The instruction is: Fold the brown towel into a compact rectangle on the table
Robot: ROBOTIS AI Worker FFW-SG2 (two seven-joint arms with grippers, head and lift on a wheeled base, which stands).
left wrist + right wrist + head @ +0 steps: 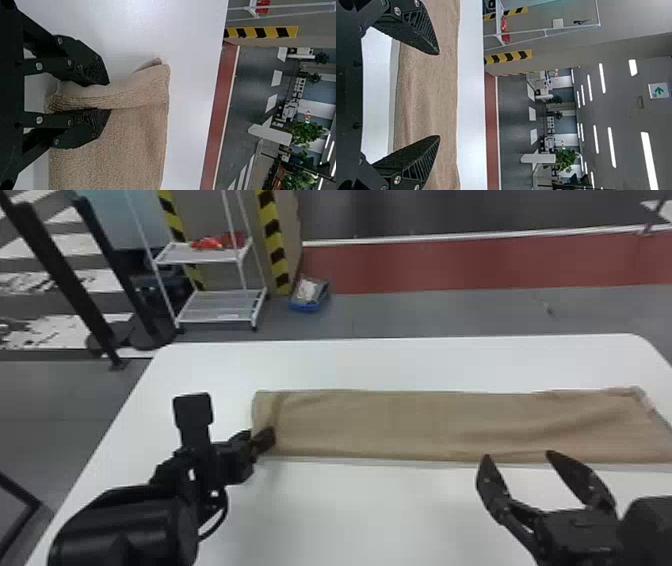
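1. Desk (350,515), smooth and white, with rounded far corners.
2. Brown towel (425,425), soft, finely ribbed cloth, lying across the desk as a long, narrow strip; shallow ripples cross its right part, and a raised ridge runs along its left end.
3. White metal rack (220,307) with two shelves, standing on the grey floor beyond the desk, near posts striped yellow and black (274,235).
4. Right hand (518,457), black, its flat, tapering fingers spread wide near the towel's near edge.
5. Left hand (262,440), black, pinching the ridge at the towel's left end and hiding some of the near corner.
6. Blue tub (309,309) on the floor, holding something white.
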